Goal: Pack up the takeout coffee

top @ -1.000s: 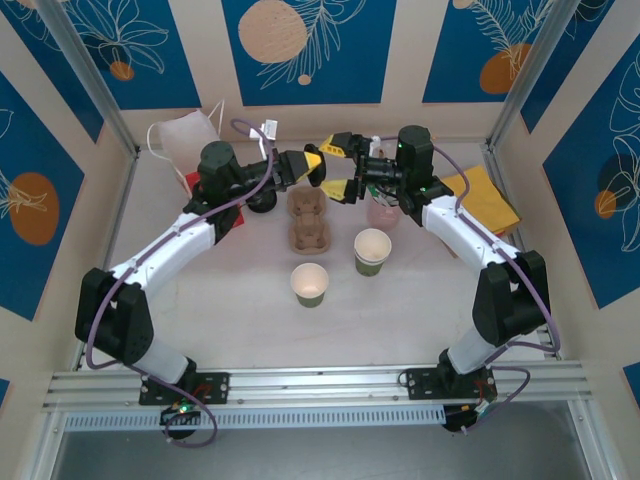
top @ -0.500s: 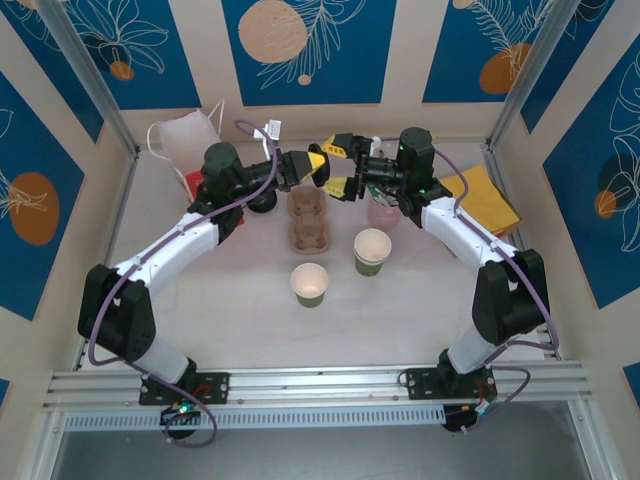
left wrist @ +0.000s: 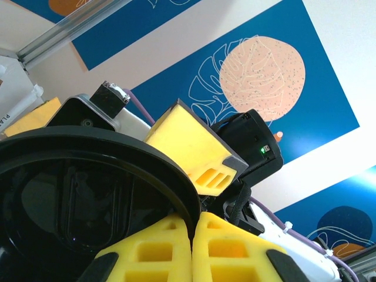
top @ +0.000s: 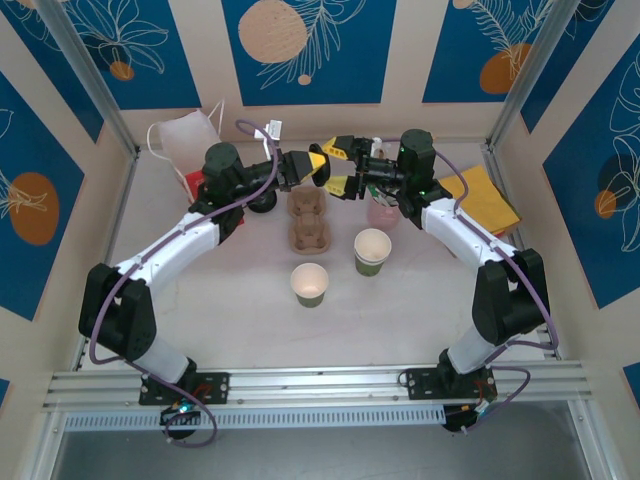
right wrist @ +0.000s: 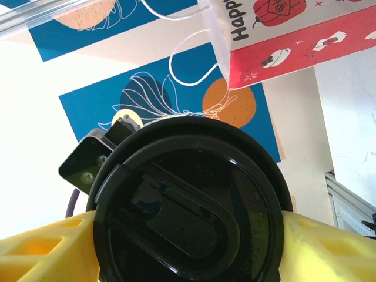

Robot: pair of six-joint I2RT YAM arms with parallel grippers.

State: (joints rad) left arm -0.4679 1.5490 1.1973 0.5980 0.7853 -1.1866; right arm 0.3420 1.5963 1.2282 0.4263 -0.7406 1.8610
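The takeout coffee is in view. Two lidless green cups [top: 372,250] [top: 310,284] stand mid-table. At the back, above the table, both grippers meet at a loose black lid [right wrist: 188,217]. My left gripper [top: 314,168] is shut on the lid's rim [left wrist: 76,200], its yellow fingertips [left wrist: 164,247] pinching the edge. My right gripper [top: 334,166] faces it, open, with one yellow finger [right wrist: 41,247] at each side of the lid, close against the rim. That gripper's finger [left wrist: 188,147] also shows behind the lid in the left wrist view.
A brown cardboard cup carrier [top: 308,220] lies below the grippers. A white paper bag [top: 185,140] stands back left, a yellow cloth [top: 485,200] lies back right, and a pinkish cup [top: 383,212] sits under the right wrist. Patterned walls enclose the table.
The right gripper's fingers have drawn in toward the lid from both sides. The left gripper still pinches the lid's rim, and both arms have barely shifted.
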